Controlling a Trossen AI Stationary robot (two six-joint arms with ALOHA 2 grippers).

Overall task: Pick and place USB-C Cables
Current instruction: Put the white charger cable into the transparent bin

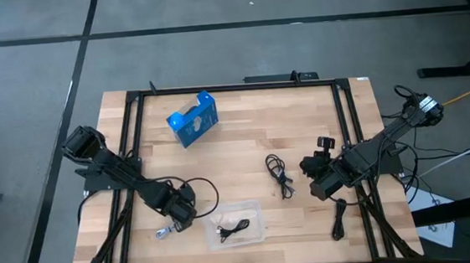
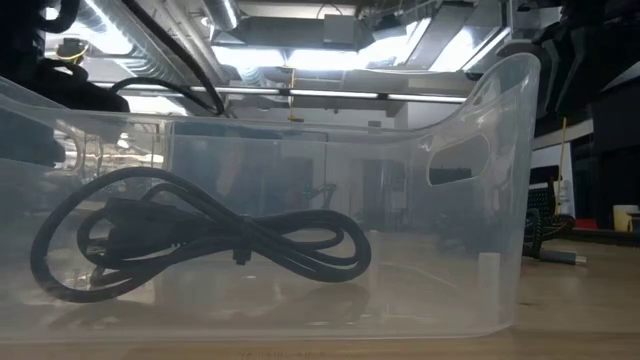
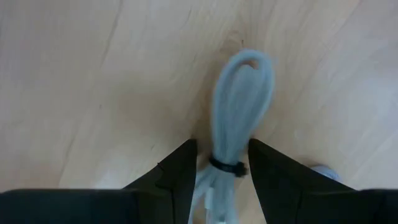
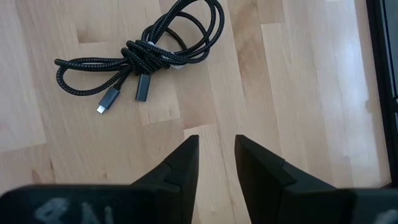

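Observation:
My left gripper (image 1: 177, 222) (image 3: 222, 177) is at the table's near left, part open around a light grey USB-C cable (image 1: 166, 232) (image 3: 239, 102) bundled with a black tie. One black cable (image 1: 232, 228) (image 2: 200, 240) lies coiled in the clear tray (image 1: 255, 207) (image 2: 500, 200). A second black cable (image 1: 281, 177) (image 4: 146, 50) lies on the table ahead of my right gripper (image 1: 312, 176) (image 4: 216, 155), which is open and touches nothing. A third black cable (image 1: 339, 222) lies near the table's near right edge. My left gripper has the grey cable bundle between its two open fingers at the black tie (image 3: 227, 167), near the plug end. The fingers come from above, pointing down, one on each side of the bundle. The looped end (image 3: 245, 65) sticks out past the fingertips over the table.
A blue box with white marks (image 1: 192, 120) stands at the far left of the table. Black frame rails (image 1: 348, 131) run along the table's left, right and far sides. Bare wood lies between the box, the tray and the middle cable.

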